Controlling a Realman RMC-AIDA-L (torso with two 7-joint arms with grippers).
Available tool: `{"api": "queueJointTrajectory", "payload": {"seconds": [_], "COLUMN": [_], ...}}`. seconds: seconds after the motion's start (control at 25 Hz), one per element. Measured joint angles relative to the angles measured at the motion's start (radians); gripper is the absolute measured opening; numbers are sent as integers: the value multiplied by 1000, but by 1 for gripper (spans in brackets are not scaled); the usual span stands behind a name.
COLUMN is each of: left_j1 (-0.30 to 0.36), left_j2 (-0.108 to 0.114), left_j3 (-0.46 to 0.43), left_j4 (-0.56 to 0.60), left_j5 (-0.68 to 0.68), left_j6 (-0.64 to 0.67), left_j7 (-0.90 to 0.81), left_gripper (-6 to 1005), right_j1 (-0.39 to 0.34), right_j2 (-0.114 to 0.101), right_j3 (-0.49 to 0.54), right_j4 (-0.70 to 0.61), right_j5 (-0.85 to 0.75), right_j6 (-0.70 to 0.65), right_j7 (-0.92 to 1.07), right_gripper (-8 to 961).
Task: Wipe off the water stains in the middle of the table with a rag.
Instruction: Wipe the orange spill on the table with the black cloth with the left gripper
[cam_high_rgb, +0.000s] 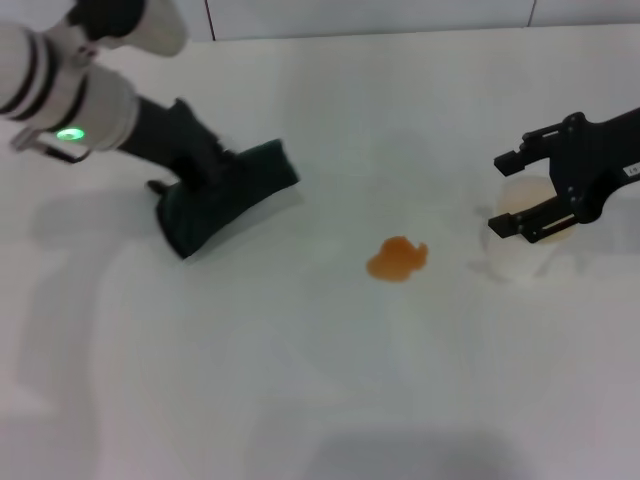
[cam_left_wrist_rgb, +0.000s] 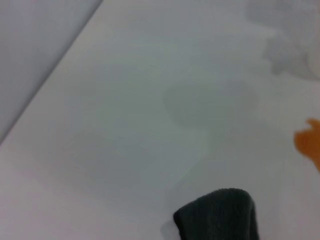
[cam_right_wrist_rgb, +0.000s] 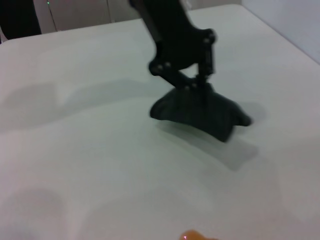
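The dark green rag hangs bunched just above the white table at the left. My left gripper holds it up from the left and is shut on its top. From the right wrist view the left gripper grips the rag. The orange water stains sit in the middle of the table, apart from the rag by about a rag's length. The left wrist view shows a rag corner and the water stains' edge. My right gripper hovers open at the right.
A pale white cup stands at the right, between and just behind the right gripper's fingers. The table's far edge meets a wall at the top of the head view. The near half of the table is bare white surface.
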Motion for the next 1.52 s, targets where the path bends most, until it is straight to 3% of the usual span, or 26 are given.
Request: {"api": "queueJointTrajectory", "payload": {"seconds": [0.24,0.4,0.6,1.04,1.52], "left_j1": [-116,-121,-119,-114,-150], "left_j2": [-3,-4,-6,-9,-8], "left_j3": [32,149,299,476,472], "left_j4": [-189,-210,-234,-283,-387], "left_j5": [-52,-148,-266,-389,-444], "left_j6": [-90,-121,-144,-121,-328], "left_j7": [57,88,126,119,73], "left_gripper": [75,77,79,84,89], "right_j1": [-22,-47,-72,-75,-65], "right_j2": [-9,-21,-20,-12,4], "right_j3": [3,15,63,66,60], "right_j4": [-4,-17,-33,-46,-44], "right_j5": [-1,24,39,40,41], "right_j6": [25,24,9,1,4], "right_j7": [-13,-46,-85,-99,-122], "right_gripper": [808,808,808,776,776]}}
